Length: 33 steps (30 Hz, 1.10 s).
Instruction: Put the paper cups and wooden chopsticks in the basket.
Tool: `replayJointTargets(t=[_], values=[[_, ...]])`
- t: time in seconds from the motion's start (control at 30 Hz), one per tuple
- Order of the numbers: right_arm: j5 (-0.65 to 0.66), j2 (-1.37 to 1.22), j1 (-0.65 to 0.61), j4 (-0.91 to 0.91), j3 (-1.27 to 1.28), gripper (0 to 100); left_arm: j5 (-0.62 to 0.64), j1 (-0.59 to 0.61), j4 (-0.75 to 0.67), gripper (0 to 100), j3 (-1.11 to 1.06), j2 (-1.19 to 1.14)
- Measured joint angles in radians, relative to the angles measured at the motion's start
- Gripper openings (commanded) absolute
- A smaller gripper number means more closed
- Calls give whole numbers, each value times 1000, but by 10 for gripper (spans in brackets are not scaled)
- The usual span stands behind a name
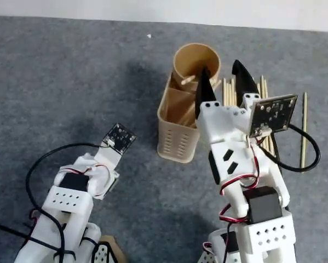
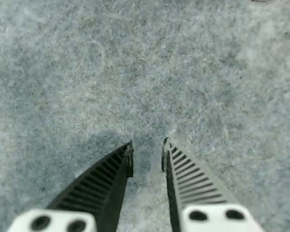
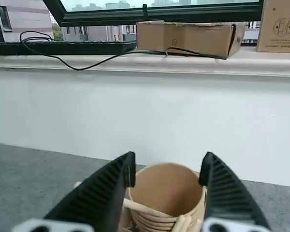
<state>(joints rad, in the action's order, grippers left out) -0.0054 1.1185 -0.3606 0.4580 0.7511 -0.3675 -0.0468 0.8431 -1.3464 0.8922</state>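
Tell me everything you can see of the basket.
The basket is a pale beige rectangular box, plastic by its look. It is open at the top, with rows of small slots in its near wall and a divider across the inside. It stands upright on the grey felt-like table. A brown paper cup appears to sit in its far end. The right gripper, jaws open, hangs over its right rim; whether it touches is unclear.

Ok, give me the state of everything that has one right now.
basket: upright on the mat.
paper cup: upright, at the basket's far end.
chopsticks: some in the basket, others lying loose on the mat, outside the basket.
left gripper: slightly open, empty, over the mat.
right gripper: open, empty, near the paper cup.
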Motion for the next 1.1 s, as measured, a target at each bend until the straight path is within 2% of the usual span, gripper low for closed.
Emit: replayJointTargets(t=[0.13,0.23,0.4,0.73,0.8,0.97,1.1], values=[[6,0,-49,94,3,223,0,0,0,130,0,0],[77,0,-107,173,12,223,0,0,0,130,0,0],[115,5,-144,198,72,223,0,0,0,130,0,0],[123,5,-150,-18,84,222,0,0,0,130,0,0],[123,-6,-150,-32,84,183,0,0,0,130,0,0],[123,-103,-150,-37,84,5,0,0,0,130,0,0],[126,-123,-146,-43,84,5,0,0,0,130,0,0]])
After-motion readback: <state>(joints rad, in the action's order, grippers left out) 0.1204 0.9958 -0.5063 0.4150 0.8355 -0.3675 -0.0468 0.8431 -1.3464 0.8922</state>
